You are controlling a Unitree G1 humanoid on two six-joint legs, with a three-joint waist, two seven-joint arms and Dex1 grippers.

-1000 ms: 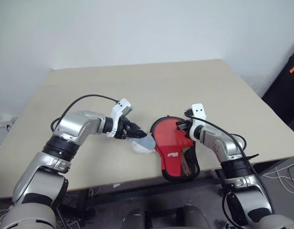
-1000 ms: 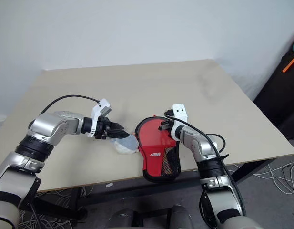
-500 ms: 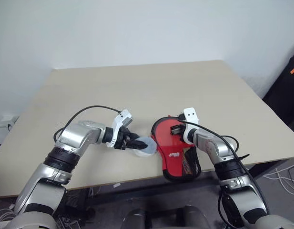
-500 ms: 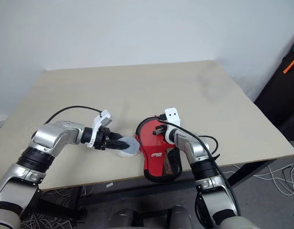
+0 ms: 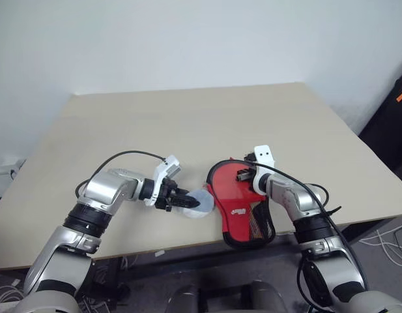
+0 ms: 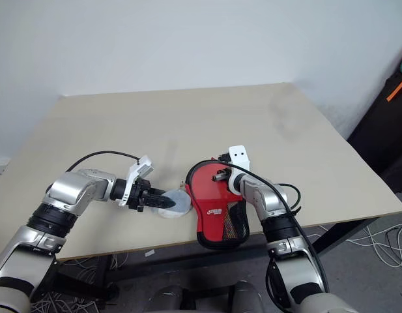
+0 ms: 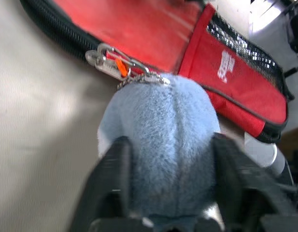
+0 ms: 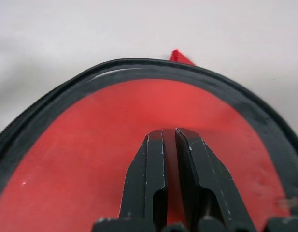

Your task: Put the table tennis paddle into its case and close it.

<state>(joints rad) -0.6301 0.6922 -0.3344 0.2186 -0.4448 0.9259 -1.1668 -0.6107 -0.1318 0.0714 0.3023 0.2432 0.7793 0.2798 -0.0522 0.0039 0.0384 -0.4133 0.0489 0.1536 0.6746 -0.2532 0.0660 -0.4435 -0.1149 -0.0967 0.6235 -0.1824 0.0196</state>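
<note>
The case [image 5: 247, 225] lies near the table's front edge, black zip edging around it, its red patch [image 7: 231, 72] toward the handle end. The table tennis paddle [image 5: 228, 188] is inside, its red face showing through the clear half. A fluffy pale-blue pompom [image 7: 161, 121] hangs by a small chain from the zip pull [image 7: 103, 60]. My left gripper [image 5: 187, 202] is closing on this pompom, a finger [image 7: 112, 179] on each side, just left of the case. My right gripper [image 8: 169, 133] is shut, its tips resting on the clear plastic over the red face.
The tan table [image 5: 187, 124] stretches wide behind both arms. The case's handle end reaches the front edge. A dark object with an orange mark [image 5: 399, 98] stands beyond the right edge. Cables [image 5: 383, 235] lie on the floor there.
My left gripper has sunk toward the table and drawn back a little, and its fingers have closed in on the pompom. The right gripper has stayed on the case.
</note>
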